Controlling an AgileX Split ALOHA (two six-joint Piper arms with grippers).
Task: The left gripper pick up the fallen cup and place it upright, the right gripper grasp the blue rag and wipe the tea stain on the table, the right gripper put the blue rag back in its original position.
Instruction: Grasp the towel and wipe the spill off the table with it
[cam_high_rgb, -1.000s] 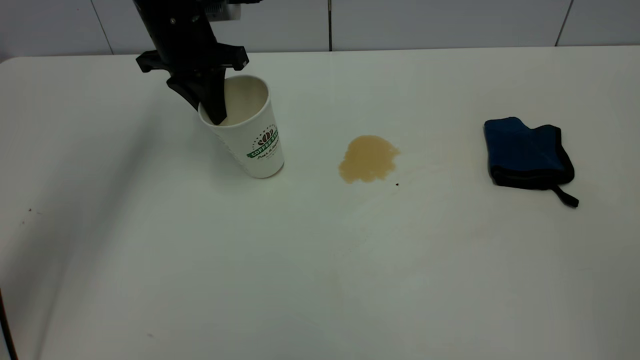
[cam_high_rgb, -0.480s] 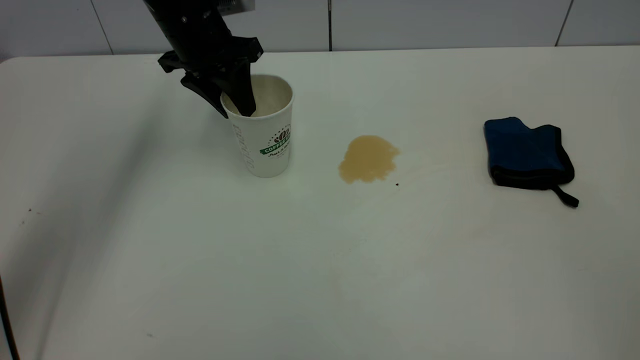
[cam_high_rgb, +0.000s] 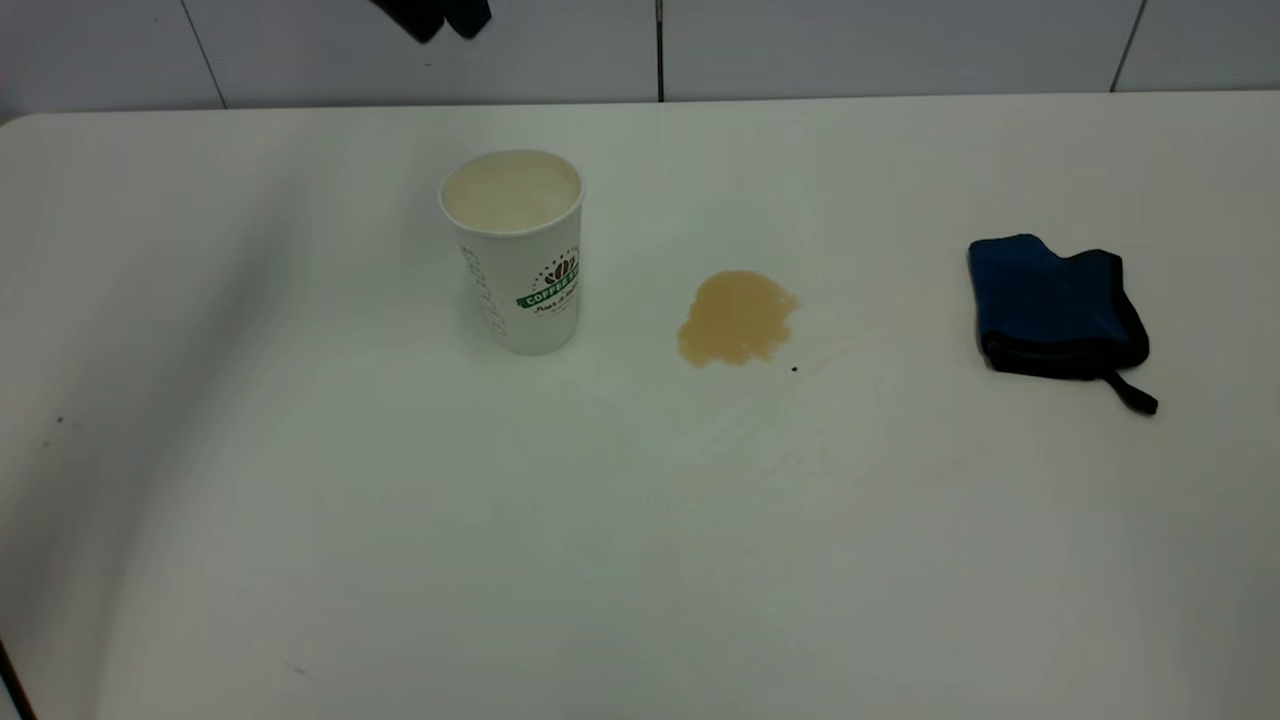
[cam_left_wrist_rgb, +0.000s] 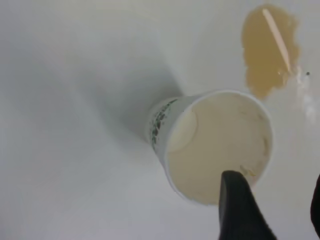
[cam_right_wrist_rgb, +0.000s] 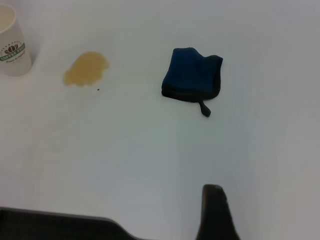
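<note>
A white cup (cam_high_rgb: 515, 250) stands upright toward the tabletop's (cam_high_rgb: 400, 520) far-left corner, the left gripper (cam_high_rgb: 433, 17) above it, fingers apart, empty; the right gripper (cam_right_wrist_rgb: 216, 212), open, should descend squarely onto the blue rag (cam_high_rgb: 1055, 305) near the right edge.

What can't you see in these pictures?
- Left end effector: the exterior view's top edge cuts off all but its tips; the left wrist view shows only part of each finger.
- Right end effector: the right wrist view's bottom edge cuts it off, showing only one finger.
- The cup: its small print under the logo is too small to read.
- The blue rag: its underside is hidden against the table.
</note>
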